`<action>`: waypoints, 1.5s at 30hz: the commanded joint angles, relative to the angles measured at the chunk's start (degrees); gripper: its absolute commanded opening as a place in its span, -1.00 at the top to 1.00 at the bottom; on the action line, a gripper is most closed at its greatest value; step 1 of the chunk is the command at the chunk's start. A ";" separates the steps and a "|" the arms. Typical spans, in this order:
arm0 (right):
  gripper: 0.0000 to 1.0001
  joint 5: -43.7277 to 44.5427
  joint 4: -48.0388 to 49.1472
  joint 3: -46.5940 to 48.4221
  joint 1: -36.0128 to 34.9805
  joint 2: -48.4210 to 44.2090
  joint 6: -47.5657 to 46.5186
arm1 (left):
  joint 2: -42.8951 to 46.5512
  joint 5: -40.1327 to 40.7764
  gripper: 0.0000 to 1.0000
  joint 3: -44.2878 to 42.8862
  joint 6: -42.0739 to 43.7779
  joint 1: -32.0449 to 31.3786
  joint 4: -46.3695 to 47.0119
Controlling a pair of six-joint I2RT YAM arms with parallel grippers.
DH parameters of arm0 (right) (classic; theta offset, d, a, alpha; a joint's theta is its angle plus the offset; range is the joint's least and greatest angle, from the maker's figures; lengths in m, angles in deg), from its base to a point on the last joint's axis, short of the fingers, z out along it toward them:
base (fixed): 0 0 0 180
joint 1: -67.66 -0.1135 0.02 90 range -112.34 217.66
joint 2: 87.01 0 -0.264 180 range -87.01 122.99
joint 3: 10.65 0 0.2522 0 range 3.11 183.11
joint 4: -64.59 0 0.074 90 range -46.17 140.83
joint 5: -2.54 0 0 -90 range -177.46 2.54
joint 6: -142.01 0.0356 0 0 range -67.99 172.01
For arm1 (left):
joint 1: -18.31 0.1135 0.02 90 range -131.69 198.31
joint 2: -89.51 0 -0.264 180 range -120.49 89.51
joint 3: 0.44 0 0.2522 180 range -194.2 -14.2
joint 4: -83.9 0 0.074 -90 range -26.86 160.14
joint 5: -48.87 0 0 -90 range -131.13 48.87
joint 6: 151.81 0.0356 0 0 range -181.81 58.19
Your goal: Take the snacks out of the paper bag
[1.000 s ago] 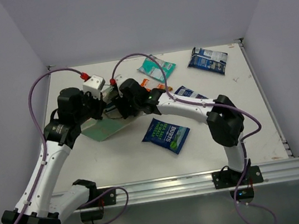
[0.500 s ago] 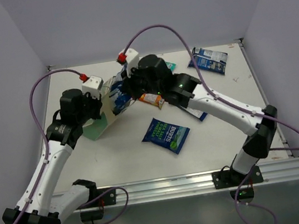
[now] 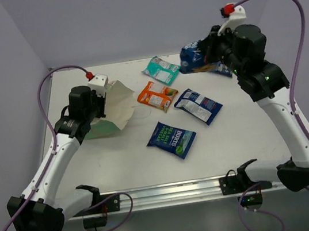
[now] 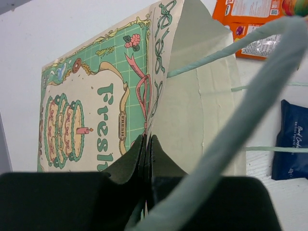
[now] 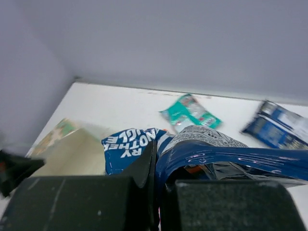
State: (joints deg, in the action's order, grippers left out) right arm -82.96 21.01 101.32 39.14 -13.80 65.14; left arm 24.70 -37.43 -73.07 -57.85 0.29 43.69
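Overhead, white table (image 3: 120,161) with paper bag (image 3: 116,105), pale lilac walls (image 3: 128,15).

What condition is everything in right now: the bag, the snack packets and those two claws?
paper bag: on its side, mouth open, edge pinched.
left gripper: shut on paper bag.
right gripper: shut on held dark blue packet.
held dark blue packet: lifted off the table.
teal packet: lying flat.
orange packet: lying flat.
blue-green packet: lying flat.
middle dark blue packet: lying flat.
far dark blue packet: lying flat, blurred.
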 commanded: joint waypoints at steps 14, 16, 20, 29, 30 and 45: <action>1.00 -5.37 29.27 -33.22 35.35 10.65 23.78 | 5.14 -14.42 1.00 -1.60 3.06 0.18 5.98; 1.00 -4.76 29.47 -37.02 36.68 9.59 24.31 | 5.49 -15.04 1.00 -1.42 3.24 0.18 5.98; 0.33 -2.91 25.09 -47.22 37.74 5.03 25.80 | 4.62 -15.83 1.00 -2.20 1.58 0.18 6.16; -0.98 3.50 5.32 -51.81 37.65 -17.11 33.10 | -4.16 -8.54 1.00 -13.45 -10.19 2.81 1.94; -0.98 4.38 3.74 -51.81 37.65 -19.31 33.37 | -4.87 -9.50 1.00 -15.46 -11.34 4.56 1.41; -0.98 -11.35 -5.51 -41.27 36.86 -32.52 21.51 | -21.49 -18.55 1.00 -22.69 -21.98 17.39 6.23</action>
State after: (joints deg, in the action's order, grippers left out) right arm -90.57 16.97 56.14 76.21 -45.65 90.73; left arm 4.70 -51.68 -93.40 -76.69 15.02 46.07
